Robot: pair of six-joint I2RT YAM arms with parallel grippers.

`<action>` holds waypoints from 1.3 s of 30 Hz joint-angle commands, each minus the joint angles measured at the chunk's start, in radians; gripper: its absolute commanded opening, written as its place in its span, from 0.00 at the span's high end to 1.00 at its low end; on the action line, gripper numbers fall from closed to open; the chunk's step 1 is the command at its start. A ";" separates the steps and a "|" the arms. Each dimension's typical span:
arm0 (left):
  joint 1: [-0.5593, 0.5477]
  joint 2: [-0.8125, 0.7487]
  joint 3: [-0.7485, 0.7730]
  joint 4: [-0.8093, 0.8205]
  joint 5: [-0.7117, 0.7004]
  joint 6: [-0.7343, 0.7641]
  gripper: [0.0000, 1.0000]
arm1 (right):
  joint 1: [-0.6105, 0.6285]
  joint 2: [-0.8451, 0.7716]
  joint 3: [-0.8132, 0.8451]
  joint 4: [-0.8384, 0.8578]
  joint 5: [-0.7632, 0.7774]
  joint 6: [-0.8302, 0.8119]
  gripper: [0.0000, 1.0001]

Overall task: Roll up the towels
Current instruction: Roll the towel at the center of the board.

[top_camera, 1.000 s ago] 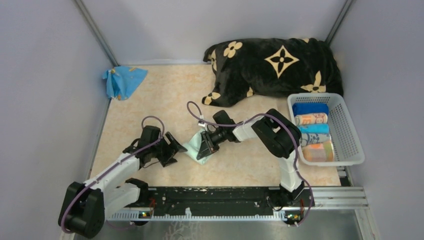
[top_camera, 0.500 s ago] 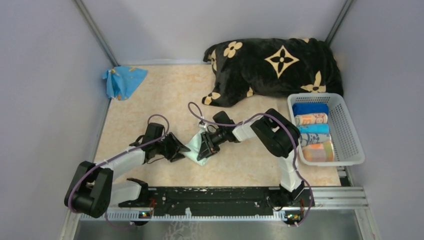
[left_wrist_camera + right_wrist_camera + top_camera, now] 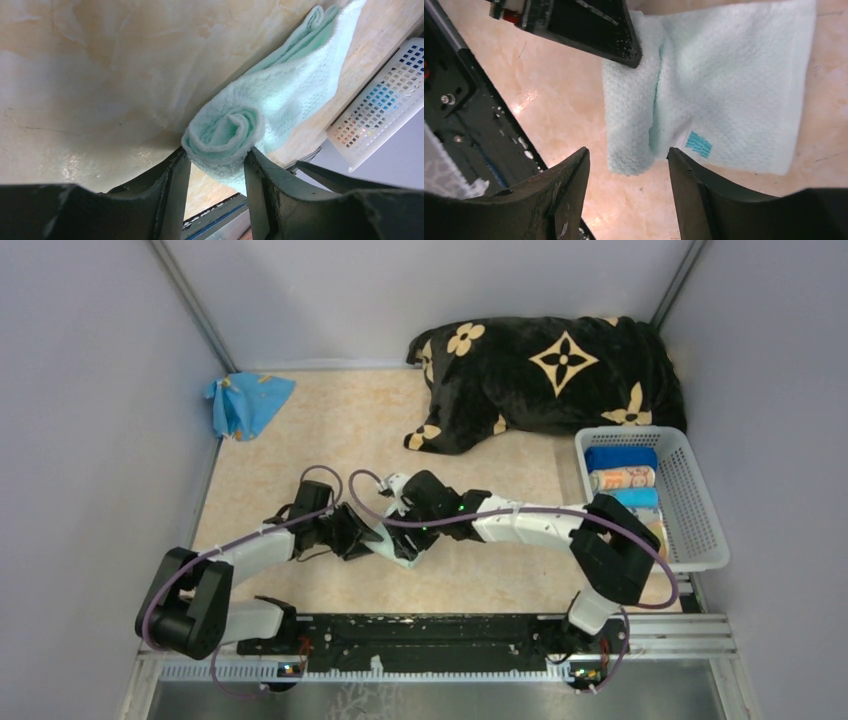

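left gripper (image 3: 216, 156) apparently pinching rolled end of mint towel (image 3: 285, 95), right gripper (image 3: 626, 161) spread open over it

Robot test cell of a laboratory type. Closed in on three sides by plain grey wall panels (image 3: 90, 440) set in metal corner posts (image 3: 192, 300). Marble-print table (image 3: 290, 450) edged at the near side by a black mounting rail (image 3: 430, 632), with left arm (image 3: 250, 552) and right arm (image 3: 530, 525) bolted on

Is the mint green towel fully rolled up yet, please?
No, only one end of the mint green towel is rolled; the rest lies flat.
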 commanded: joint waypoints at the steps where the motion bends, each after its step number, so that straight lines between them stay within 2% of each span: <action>1: -0.007 0.048 -0.012 -0.088 -0.093 0.045 0.49 | 0.111 -0.053 0.056 -0.056 0.328 -0.171 0.41; 5: -0.007 0.050 -0.001 -0.101 -0.100 0.051 0.48 | 0.225 -0.009 0.089 -0.038 0.459 -0.245 0.41; 10: -0.009 0.056 0.008 -0.114 -0.110 0.058 0.48 | 0.295 0.097 0.128 -0.028 0.564 -0.275 0.42; 19: -0.010 0.056 0.008 -0.114 -0.110 0.058 0.47 | 0.309 0.207 0.109 -0.025 0.592 -0.288 0.50; 24: -0.010 0.034 0.012 -0.127 -0.118 0.062 0.44 | 0.301 0.252 0.068 -0.026 0.614 -0.265 0.53; 28: -0.010 0.006 0.024 -0.137 -0.123 0.065 0.40 | 0.276 0.248 0.036 -0.034 0.579 -0.237 0.63; 31: -0.010 -0.028 0.037 -0.157 -0.132 0.063 0.36 | 0.245 0.214 0.003 -0.023 0.487 -0.205 0.74; 33: -0.010 -0.062 0.047 -0.178 -0.150 0.063 0.32 | 0.210 0.170 -0.034 0.022 0.366 -0.177 0.83; 35: -0.009 -0.102 0.051 -0.189 -0.168 0.066 0.28 | 0.162 0.125 -0.075 0.077 0.181 -0.143 0.89; 39: -0.007 -0.173 0.049 -0.195 -0.180 0.070 0.22 | 0.048 0.099 -0.113 0.161 -0.127 -0.067 0.92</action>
